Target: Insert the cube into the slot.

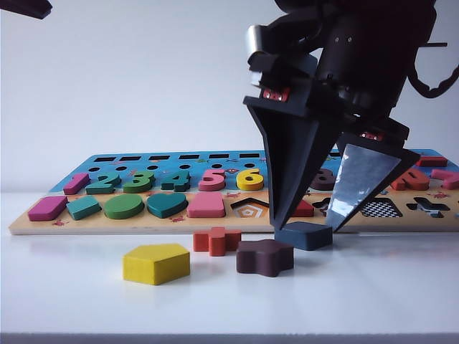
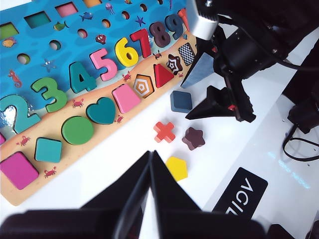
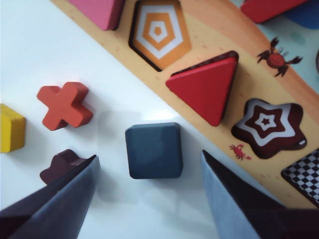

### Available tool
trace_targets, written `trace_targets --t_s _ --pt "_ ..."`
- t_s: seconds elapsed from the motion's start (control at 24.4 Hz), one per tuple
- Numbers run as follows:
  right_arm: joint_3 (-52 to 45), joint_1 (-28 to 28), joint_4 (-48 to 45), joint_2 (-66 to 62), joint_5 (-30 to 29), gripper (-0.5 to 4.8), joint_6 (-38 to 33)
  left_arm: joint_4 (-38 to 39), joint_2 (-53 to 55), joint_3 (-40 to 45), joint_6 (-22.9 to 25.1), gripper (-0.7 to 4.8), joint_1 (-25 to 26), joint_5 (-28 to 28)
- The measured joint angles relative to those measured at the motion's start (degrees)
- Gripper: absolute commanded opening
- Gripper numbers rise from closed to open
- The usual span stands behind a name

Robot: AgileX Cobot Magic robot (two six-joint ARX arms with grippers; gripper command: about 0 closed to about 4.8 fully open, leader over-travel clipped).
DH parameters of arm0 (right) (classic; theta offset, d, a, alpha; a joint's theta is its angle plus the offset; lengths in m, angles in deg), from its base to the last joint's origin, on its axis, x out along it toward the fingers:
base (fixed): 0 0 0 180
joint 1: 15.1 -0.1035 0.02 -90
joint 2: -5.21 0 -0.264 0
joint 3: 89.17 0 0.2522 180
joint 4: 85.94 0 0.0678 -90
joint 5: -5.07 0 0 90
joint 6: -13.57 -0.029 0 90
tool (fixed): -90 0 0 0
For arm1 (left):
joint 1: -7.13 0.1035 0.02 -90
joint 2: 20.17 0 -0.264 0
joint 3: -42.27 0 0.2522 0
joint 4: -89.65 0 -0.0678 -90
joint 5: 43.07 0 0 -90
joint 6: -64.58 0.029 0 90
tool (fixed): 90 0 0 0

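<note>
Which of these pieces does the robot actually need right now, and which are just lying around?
Needed: cube; slot; right claw, open astride the cube.

Lying about: yellow pentagon; orange cross; brown star; left claw, shut, hanging back.

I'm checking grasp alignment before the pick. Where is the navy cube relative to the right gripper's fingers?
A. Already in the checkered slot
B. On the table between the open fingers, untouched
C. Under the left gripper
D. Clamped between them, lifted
B: the navy cube lies flat on the table, with the right gripper open and a gap on both sides.

Loose pieces on white surface (image 1: 72, 301), near puzzle board (image 1: 143, 223).
Yellow pentagon block (image 1: 155, 263), orange-red cross block (image 1: 216, 241), dark brown star block (image 1: 265, 257); cross and star close together, not touching.
</note>
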Motion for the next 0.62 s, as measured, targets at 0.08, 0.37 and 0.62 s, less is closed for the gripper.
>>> trace_targets --t_s 0.08,0.37,0.62 --pt "0.0 0.0 0.0 -0.2 0.1 3.63 0.0 0.0 0.0 0.0 0.0 0.1 0.0 0.0" --pt "0.0 0.0 -1.3 -0.2 0.1 2.78 0.0 0.0 0.0 0.0 0.0 0.1 0.0 0.0" --pt "0.0 0.0 -1.3 -0.2 0.6 2.79 0.0 0.0 0.0 0.0 0.0 0.1 0.0 0.0"
